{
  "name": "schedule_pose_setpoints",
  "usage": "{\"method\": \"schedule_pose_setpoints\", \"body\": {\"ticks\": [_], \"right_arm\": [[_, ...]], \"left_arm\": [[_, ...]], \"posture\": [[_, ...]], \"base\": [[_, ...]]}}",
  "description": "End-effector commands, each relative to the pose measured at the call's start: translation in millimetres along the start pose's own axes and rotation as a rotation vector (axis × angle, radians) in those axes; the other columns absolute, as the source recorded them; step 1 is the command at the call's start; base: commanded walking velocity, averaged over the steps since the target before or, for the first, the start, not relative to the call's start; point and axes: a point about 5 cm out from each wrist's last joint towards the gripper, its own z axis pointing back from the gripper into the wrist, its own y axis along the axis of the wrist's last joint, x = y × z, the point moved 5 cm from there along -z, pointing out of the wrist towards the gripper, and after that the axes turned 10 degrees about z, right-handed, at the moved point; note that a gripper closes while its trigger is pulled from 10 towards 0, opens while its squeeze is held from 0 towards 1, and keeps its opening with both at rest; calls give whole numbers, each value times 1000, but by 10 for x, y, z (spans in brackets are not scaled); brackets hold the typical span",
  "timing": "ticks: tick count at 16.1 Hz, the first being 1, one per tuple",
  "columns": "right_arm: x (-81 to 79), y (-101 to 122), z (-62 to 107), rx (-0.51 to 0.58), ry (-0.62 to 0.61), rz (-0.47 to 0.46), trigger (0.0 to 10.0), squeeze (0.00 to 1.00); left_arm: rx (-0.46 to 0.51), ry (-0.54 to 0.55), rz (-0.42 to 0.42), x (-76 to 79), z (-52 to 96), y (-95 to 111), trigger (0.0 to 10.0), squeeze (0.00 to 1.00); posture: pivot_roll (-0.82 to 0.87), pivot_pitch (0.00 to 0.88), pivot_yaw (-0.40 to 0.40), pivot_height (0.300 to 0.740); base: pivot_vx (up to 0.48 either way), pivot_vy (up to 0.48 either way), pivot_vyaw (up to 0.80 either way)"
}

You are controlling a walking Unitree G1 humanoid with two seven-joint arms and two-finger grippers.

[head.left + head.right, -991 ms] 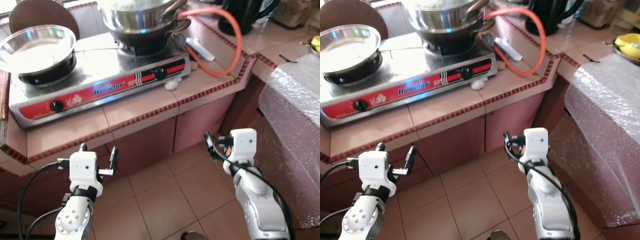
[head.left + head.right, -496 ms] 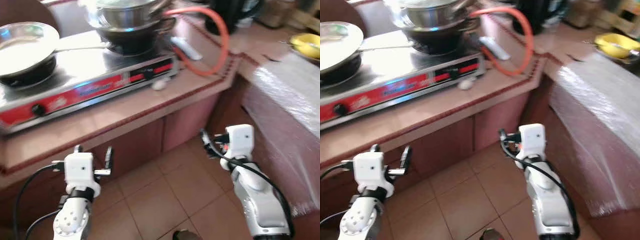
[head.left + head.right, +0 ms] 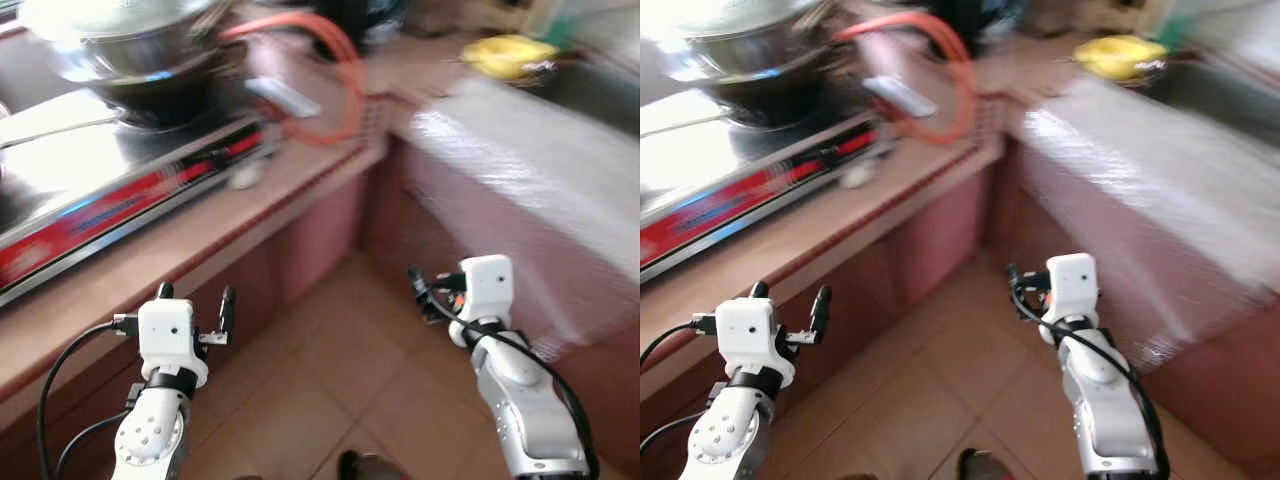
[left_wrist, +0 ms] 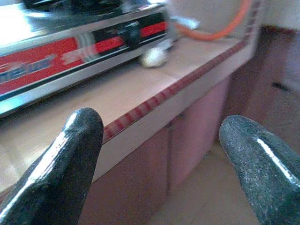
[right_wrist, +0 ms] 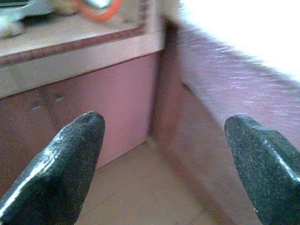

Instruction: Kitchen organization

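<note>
- The head views are blurred and the whole scene is shifted against a second ago: the camera has been swung towards the robot's right, so the stove [image 3: 120,190] now sits at the left edge and the wrapped surface [image 3: 520,170] is brought to the centre.
- None of the things on the counter [image 3: 200,250] appear to have been moved; only the viewpoint has changed.
- The left tool [image 3: 193,300] is held low in front of the cabinets, fingers spread wide, nothing between them — the wrist view looks past them to the stove front and a small white lump [image 4: 152,57] on the counter.
- The right tool [image 3: 1012,283] is held over the tiled floor [image 3: 330,380] near the corner; its wrist view shows the fingers wide apart and empty.
- The pot [image 3: 130,45] rests on the burner, with the orange hose [image 3: 330,60] looped beside it and a yellow bowl [image 3: 505,52] farther along to the right.
- Judged from this, no item has been picked up yet — the robot is probably being turned to find what to tidy, perhaps on the right side.
</note>
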Motion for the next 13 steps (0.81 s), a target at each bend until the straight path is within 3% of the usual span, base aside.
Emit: {"method": "schedule_pose_setpoints", "body": {"ticks": [1, 8, 13], "right_arm": [[-87, -18, 14, -4, 17, -18, 10000, 0], [-82, 6, 12, 4, 18, -11, 10000, 0], [-60, 19, 22, 10, 13, -8, 10000, 0]], "left_arm": [[-18, 24, -16, -84, 30, -40, 10000, 0], [35, 41, -33, -101, -22, 66, 10000, 0], [52, 3, 0, -48, -67, 133, 10000, 0]], "posture": [[-87, 167, 28, 740], [-99, 166, 27, 740], [-104, 170, 31, 740]], "base": [[0, 0, -788], [0, 0, -788], [0, 0, -788]]}}
